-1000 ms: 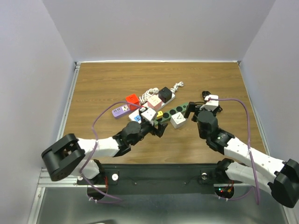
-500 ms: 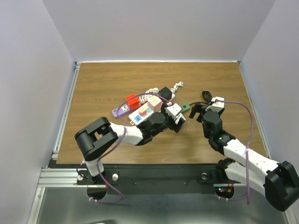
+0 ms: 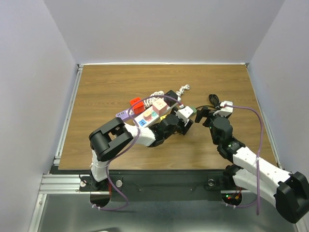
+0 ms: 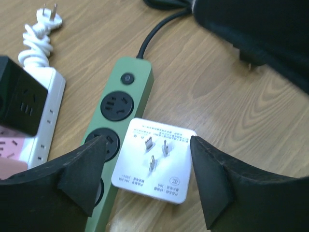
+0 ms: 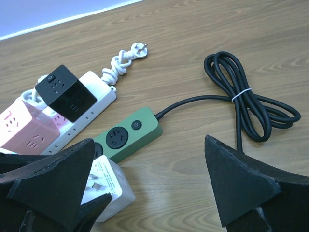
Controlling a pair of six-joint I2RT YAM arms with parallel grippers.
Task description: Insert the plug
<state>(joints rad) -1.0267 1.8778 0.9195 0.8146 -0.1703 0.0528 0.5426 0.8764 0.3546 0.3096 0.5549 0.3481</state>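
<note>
The plug (image 4: 154,166) is a white cube lying on the wood with its three prongs up, against the side of the green power strip (image 4: 118,111). My left gripper (image 4: 147,141) is open and straddles the plug, one finger on each side, with small gaps. From above, the left gripper (image 3: 181,123) covers most of the green strip (image 3: 191,109), and the plug (image 3: 184,114) is hidden beneath it. My right gripper (image 5: 149,140) is open and empty, hovering beside the strip's switch end (image 5: 137,124). The plug (image 5: 104,188) sits at its lower left. The right gripper (image 3: 205,113) is right of the plug.
A white power strip (image 5: 91,104) carries a black cube (image 5: 65,92) and a pink cube (image 5: 24,128). Its coiled white cord (image 5: 125,60) lies behind. The green strip's black cable (image 5: 251,106) is bundled to the right. A red adapter (image 3: 136,103) and a purple one (image 3: 123,114) lie left.
My left arm reached right and came over the white plug, its jaws narrowing a little. The plug stayed beside the green strip. The right gripper drew slightly right.
</note>
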